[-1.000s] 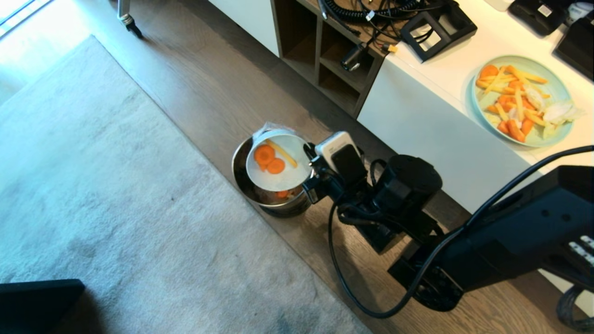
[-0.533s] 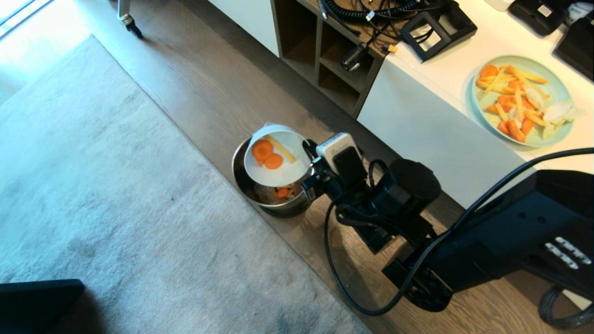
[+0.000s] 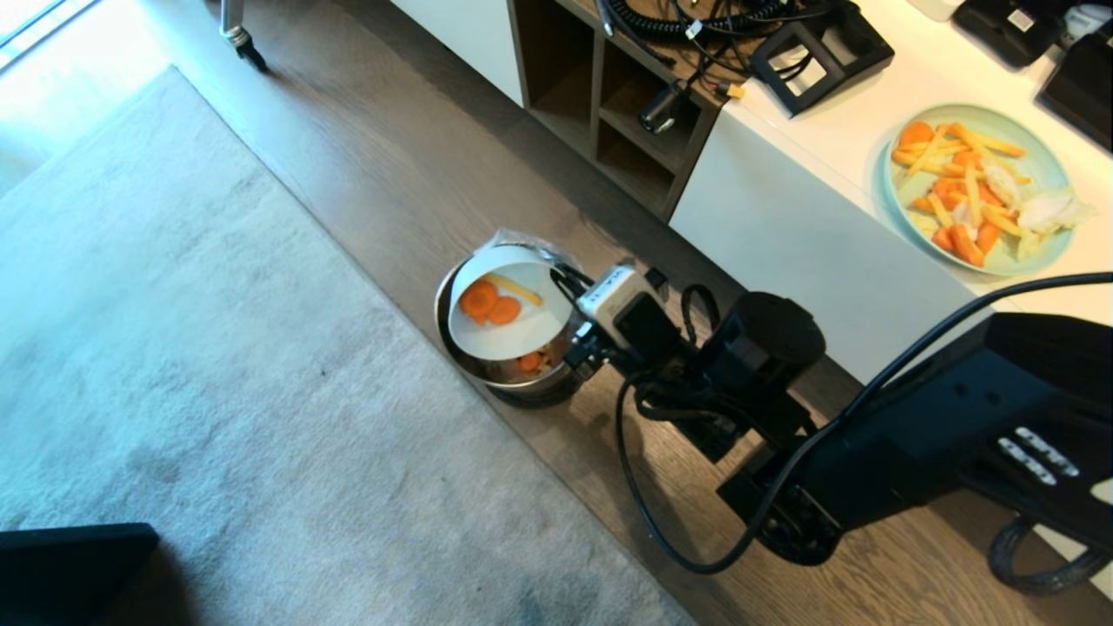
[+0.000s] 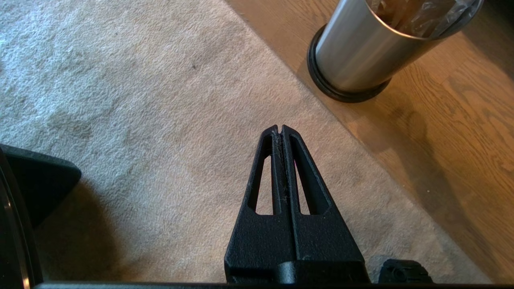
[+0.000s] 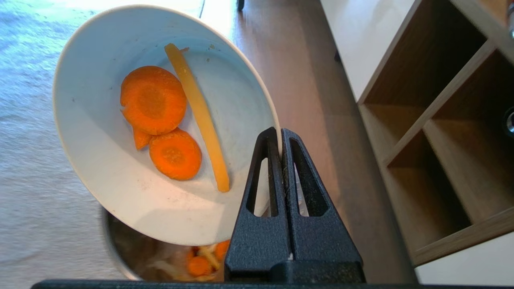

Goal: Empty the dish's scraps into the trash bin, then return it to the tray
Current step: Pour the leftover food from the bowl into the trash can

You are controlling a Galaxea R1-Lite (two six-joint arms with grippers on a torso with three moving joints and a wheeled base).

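Note:
My right gripper (image 5: 280,134) is shut on the rim of the dish (image 3: 500,335), a small white bowl held tilted over the trash bin (image 3: 522,387). The scraps, two carrot slices (image 5: 153,99) and a pale-yellow stick (image 5: 198,116), still lie inside the dish (image 5: 120,192). Under its low edge, older scraps show in the steel trash bin (image 5: 116,257). My left gripper (image 4: 281,128) is shut and empty over the rug, with the trash bin (image 4: 361,52) off to one side. A black flat piece (image 3: 1083,83), cut off at the counter's far right, may be the tray; I cannot tell.
A pale-green plate (image 3: 1043,174) heaped with orange and yellow strips sits on the white counter (image 3: 826,217). Open wooden shelves (image 3: 626,104) stand behind the bin. A grey rug (image 3: 217,365) covers the floor to the left, and a black stand with cables (image 3: 822,52) is on the counter.
The right wrist has rolled, tipping the dish further and shifting it slightly left over the bin. The scraps have not slid and remain in the dish.

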